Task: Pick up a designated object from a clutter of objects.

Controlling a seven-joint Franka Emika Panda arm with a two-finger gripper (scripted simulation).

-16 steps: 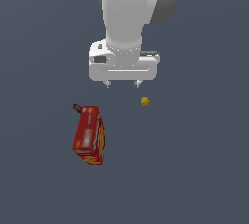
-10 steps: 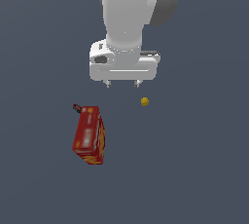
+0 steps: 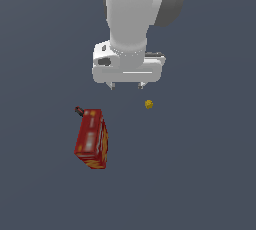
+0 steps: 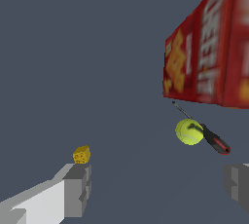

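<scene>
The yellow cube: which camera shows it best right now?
The wrist view: the yellow cube appears blocky with faint dark marks, just beyond one finger of the open claw. The exterior view shows only a tiny yellow speck, apart from the red box.

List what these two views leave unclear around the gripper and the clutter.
- Gripper: exterior view shows only two finger stubs; the arm body hides the rest.
- Ball: seen in the wrist view only; absent from the exterior view, likely hidden.
- Box: cut off by the wrist view's edge.
- Cube: markings too small.
- Stick: partly behind the box in the exterior view.
</scene>
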